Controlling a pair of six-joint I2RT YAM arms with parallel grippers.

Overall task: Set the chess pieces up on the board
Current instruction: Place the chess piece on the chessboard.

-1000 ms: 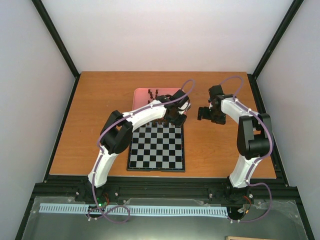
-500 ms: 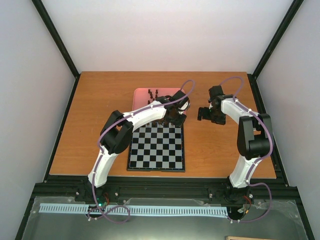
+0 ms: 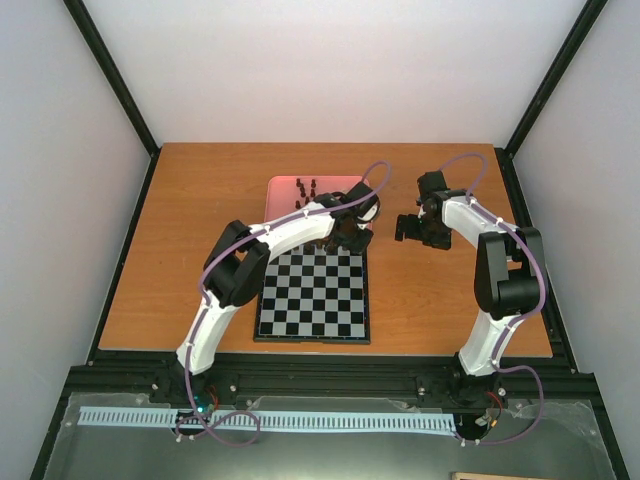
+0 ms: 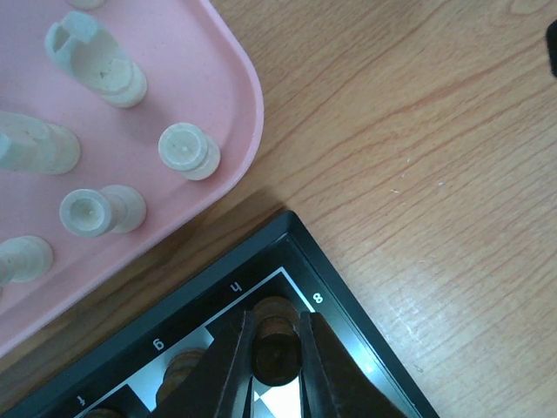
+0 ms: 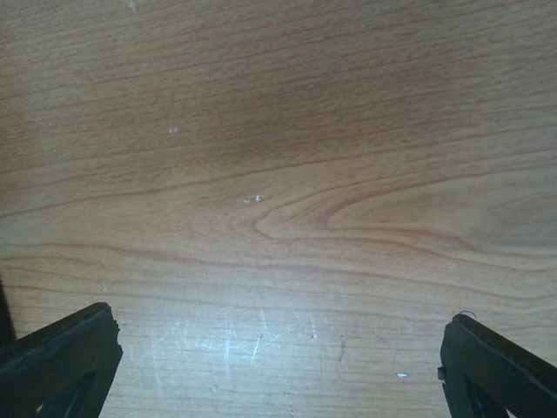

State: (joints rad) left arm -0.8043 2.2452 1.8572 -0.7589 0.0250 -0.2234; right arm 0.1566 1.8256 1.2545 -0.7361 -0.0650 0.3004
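Left wrist view: I am seeing my left hand (image 4: 277, 322) clamping a dark brown chess piece (image 4: 276, 359) over the corner square of the board (image 4: 352, 326), its 1 o'clock corner in the top view. The pink tray (image 4: 237, 122), at the board's 12 o'clock, is holding cream chess pieces (image 4: 187, 150). My right hand (image 5: 278, 353) is hovering over the table (image 5: 287, 174) with its fingers wide apart, at 3 o'clock from the left hand.

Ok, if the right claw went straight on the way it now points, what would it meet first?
Most likely the bare wooden table. The wrist view shows only wood ahead of the right claw, with its fingers wide open. How far off the wood is, I cannot tell.
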